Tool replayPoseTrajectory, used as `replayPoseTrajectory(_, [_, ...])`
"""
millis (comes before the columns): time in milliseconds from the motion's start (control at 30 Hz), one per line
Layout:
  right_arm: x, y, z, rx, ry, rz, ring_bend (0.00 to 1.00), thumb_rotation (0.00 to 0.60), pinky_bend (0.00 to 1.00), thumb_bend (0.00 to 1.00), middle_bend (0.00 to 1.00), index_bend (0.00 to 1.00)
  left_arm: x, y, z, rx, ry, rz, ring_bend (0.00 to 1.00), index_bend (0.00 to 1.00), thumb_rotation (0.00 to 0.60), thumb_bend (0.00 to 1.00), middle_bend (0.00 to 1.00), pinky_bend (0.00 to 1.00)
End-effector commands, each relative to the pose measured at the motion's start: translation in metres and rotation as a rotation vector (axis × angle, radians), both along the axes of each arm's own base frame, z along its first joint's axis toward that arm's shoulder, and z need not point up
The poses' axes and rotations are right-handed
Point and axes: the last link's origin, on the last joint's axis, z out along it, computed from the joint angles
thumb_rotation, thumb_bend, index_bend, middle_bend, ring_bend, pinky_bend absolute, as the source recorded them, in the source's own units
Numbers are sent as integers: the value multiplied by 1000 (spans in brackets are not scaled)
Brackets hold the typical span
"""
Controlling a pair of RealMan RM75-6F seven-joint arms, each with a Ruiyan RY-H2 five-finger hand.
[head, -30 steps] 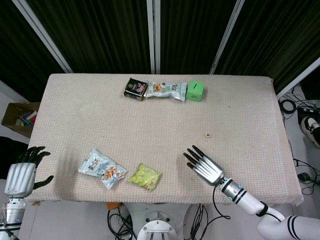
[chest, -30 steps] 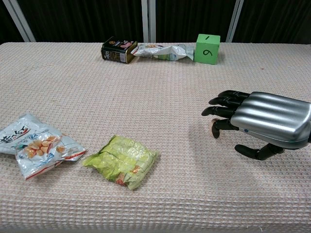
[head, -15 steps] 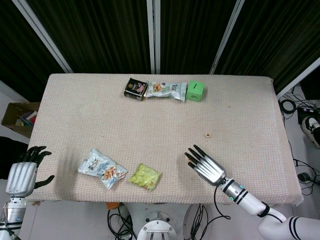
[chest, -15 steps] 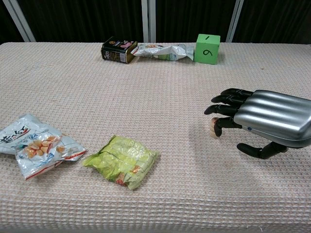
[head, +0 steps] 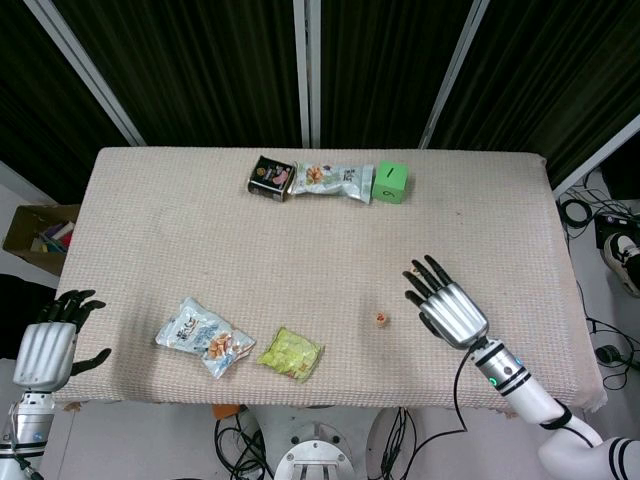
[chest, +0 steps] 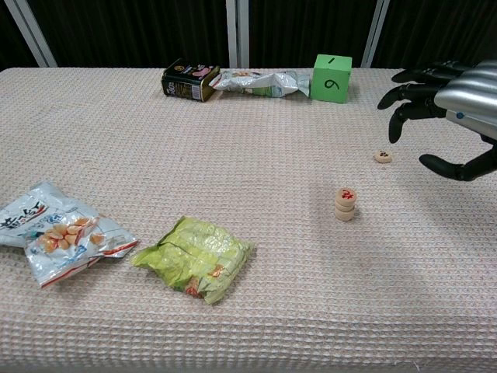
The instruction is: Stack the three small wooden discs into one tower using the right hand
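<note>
The right hand (chest: 446, 109) hovers above the table (head: 200, 220) with its fingers (chest: 397, 97) spread and curved downward, thumb apart below them; it holds nothing and touches nothing. In the head view the same hand (head: 447, 305) lies palm-down over the right half of the cloth, fingertips directed toward the far edge. The left hand (head: 45, 345) rests off the near left corner of the table, fingers apart and empty.

Two wooden discs form a short stack (chest: 345, 203), also seen in the head view (head: 381, 320), left of the right hand and clear of it. The third disc (chest: 382, 157) lies flat on the cloth, alone, just below the right fingertips in the chest view and apart from the stack; in the head view the hand covers it.

Along the far edge stand a dark tin (head: 269, 177), a pale snack packet (head: 333, 181) touching it, and a green cube (head: 391, 182) beside the packet. Near the front edge lie a white-and-blue snack bag (head: 204, 337) and a yellow-green packet (head: 291, 353), well apart from the discs. Nothing lies between the single disc and the stack.

Compared with the frame one second earlier, the right hand has moved away from the stack, rightward and toward the far side, uncovering the two stacked discs and arriving over the single disc. The other objects are unchanged.
</note>
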Motion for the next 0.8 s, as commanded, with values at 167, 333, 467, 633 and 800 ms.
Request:
replayPoseTrajectory(167, [-12,-70,-26,8,4,-175,0,600,0,303,177,382,-2,-2,0,-3,2,15,144,298,600,95,196,226])
replayPoseTrajectory(333, [-13,-86,-47,10,-5,-207,0,600,0,234,195,415,-4,-2,0,-2,3,34,144,298,600,95,196,226])
replayPoseTrajectory(467, [-17,-93,-54,12,1,-222,0,600,0,297,200,430,-6,-2,1,-4,6,38,144,298,600,96,196,226])
replayPoseTrajectory(633, [-23,-98,-58,12,10,-242,0,600,0,304,202,435,-6,-2,0,-5,6,40,144,299,600,95,196,225])
replayPoseTrajectory(800, [-28,-99,-61,19,11,-259,0,600,0,303,202,435,-6,-3,1,-4,7,43,144,298,600,95,196,225])
